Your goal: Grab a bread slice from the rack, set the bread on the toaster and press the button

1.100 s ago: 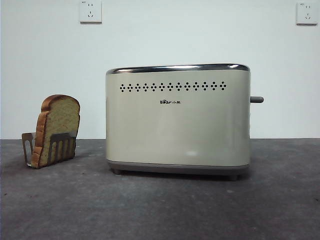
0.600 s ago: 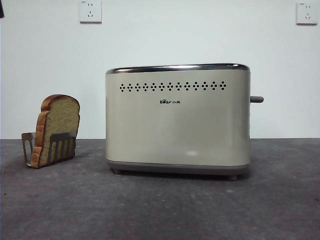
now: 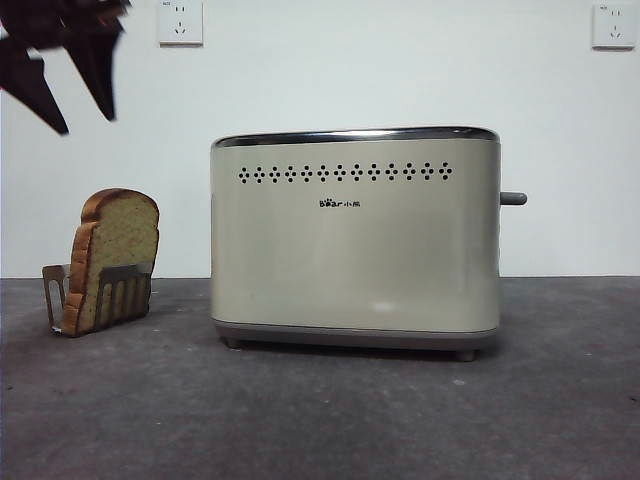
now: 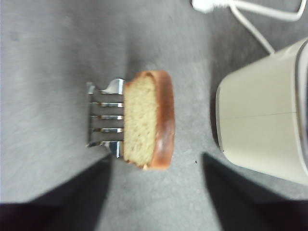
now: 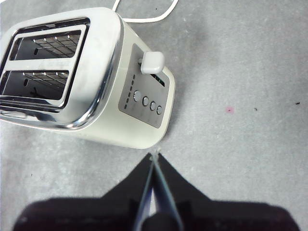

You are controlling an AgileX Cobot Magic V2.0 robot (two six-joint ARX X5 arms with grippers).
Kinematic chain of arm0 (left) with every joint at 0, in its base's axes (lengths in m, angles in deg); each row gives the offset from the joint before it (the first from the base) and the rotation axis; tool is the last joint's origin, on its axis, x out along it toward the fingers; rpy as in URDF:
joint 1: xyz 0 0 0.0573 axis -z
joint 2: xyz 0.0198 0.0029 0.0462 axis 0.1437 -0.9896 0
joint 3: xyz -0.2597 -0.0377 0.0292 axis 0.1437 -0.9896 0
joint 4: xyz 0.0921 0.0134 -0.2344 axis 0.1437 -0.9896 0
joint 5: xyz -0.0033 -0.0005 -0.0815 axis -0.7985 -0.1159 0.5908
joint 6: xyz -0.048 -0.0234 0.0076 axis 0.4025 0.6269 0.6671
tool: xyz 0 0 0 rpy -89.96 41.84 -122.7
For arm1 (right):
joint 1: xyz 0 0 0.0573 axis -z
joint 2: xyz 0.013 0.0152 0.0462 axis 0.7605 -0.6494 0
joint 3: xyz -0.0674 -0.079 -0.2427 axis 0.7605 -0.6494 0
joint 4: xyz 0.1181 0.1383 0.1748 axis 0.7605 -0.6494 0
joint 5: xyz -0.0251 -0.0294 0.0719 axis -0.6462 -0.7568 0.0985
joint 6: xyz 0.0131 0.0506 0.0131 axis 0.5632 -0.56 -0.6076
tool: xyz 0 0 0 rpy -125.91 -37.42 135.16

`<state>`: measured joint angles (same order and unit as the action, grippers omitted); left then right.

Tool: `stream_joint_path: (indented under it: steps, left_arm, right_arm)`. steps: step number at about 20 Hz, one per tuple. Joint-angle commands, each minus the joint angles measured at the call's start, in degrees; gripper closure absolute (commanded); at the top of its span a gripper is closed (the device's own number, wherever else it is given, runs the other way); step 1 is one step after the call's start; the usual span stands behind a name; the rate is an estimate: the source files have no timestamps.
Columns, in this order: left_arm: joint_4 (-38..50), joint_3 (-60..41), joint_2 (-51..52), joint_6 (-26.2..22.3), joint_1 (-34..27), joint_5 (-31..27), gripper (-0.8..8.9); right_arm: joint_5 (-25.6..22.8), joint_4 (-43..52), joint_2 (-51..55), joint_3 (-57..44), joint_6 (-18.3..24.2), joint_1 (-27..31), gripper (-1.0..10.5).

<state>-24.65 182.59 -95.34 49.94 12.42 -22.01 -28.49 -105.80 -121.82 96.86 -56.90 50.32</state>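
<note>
Your left end effector point(image 3: 80, 115) is up above the rack point(image 4: 103, 118) w/ jaws spread wide, nothing in them. The slice of bread point(image 3: 115, 260) sits upright in the rack, on the bench point(image 3: 320, 420) beside the toaster point(image 3: 355, 240). Right end effector point(image 5: 155, 156) hangs near the button point(image 5: 152, 62) end, jaws pinched together, empty.

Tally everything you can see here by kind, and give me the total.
Slice of bread: 1
Rack: 1
Toaster: 1
Buttons: 4
Wall sockets: 2
Grippers: 2, left gripper, right gripper
Total: 11
</note>
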Motion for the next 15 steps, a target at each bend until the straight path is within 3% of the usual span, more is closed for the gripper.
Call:
stream_joint_path:
  steps: [1,6,10,13,15]
  left_arm:
    - [1.44,-0.07,-2.51,-2.75,1.4,0.11,3.01]
    - [4.96,-0.07,-6.36,-4.09,4.59,-0.7,3.02]
    - [5.16,-0.07,-9.16,-4.98,6.73,-9.7,3.11]
    - [5.38,-0.07,-10.45,-4.96,7.06,-10.34,3.19]
    - [5.18,-0.09,-10.99,-4.94,7.08,-10.34,4.08]
  right_arm:
    - [0.15,0.04,0.0,0.22,0.66,-0.07,9.5]
    - [0.13,0.0,0.0,0.22,0.66,-0.07,9.5]
    - [0.11,-0.92,0.0,0.22,0.7,-0.07,9.5]
    - [0.02,-1.77,0.0,0.22,1.09,-0.07,9.5]
    - [-0.28,-2.47,0.0,0.22,1.33,-0.07,9.5]
